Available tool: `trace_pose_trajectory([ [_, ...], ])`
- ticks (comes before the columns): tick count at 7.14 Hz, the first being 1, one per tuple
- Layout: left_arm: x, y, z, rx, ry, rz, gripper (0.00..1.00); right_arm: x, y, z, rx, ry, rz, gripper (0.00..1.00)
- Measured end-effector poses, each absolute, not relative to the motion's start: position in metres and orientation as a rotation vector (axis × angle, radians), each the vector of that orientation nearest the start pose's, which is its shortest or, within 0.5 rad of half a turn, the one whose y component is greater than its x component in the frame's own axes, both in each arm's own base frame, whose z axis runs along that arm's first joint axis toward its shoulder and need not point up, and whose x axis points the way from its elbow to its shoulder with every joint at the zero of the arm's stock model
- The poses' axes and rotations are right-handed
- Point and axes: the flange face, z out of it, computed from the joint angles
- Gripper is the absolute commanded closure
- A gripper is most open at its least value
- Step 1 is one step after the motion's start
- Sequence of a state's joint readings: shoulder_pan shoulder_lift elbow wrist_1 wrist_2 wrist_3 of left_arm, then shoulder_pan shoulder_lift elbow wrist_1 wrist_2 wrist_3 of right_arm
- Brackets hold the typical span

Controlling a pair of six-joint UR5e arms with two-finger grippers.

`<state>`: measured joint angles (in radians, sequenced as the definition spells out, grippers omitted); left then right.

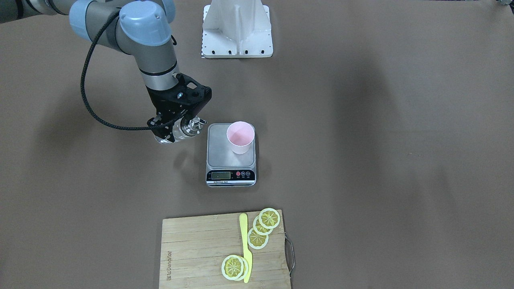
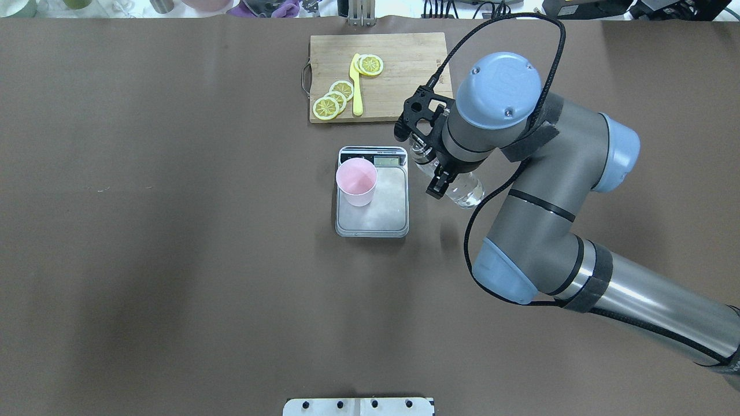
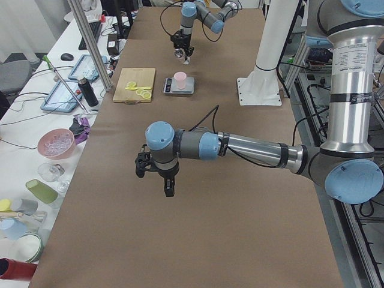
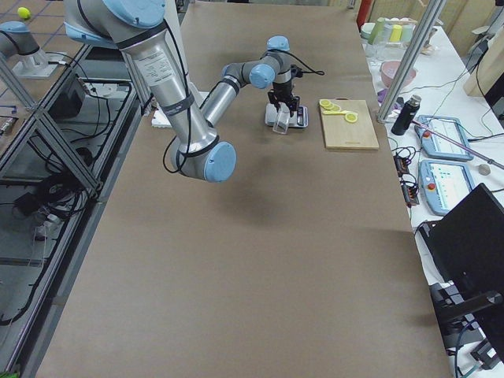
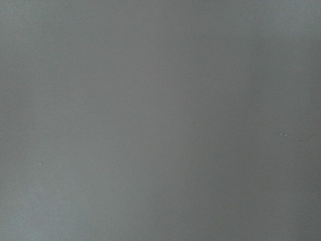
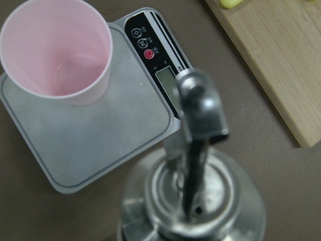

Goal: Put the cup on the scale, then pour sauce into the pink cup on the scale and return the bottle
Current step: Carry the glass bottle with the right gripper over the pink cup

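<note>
Right gripper point(image 1: 168, 129) pinches the bottle point(image 1: 185, 129) beside the scale point(image 1: 220, 150), spout toward the cup point(image 1: 240, 137), probably staging the pour; left gripper point(image 3: 155, 176): empty, can't tell whether open or closed.

One cup point(image 1: 240, 136), one scale point(image 1: 219, 149), one bottle point(image 2: 467, 190), one cutting board point(image 1: 192, 245), one yellow knife point(image 1: 244, 241), five lemon slices point(image 1: 269, 218).
</note>
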<state>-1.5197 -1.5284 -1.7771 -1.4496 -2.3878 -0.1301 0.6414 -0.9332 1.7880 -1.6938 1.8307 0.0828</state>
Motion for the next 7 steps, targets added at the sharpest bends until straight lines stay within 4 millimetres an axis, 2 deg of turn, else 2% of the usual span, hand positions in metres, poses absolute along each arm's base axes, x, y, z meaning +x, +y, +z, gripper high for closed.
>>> trace_pose_trajectory([
  [4,-0.048,-0.471,0.589,-0.018,0.839,-0.058,0.04,-0.491,-0.490,0.182,0.495,-0.523,-0.901,1.00],
  [7,-0.057,-0.470,0.596,-0.005,0.838,-0.039,0.03,-0.501,-0.490,0.178,0.455,-0.478,-0.905,1.00],
])
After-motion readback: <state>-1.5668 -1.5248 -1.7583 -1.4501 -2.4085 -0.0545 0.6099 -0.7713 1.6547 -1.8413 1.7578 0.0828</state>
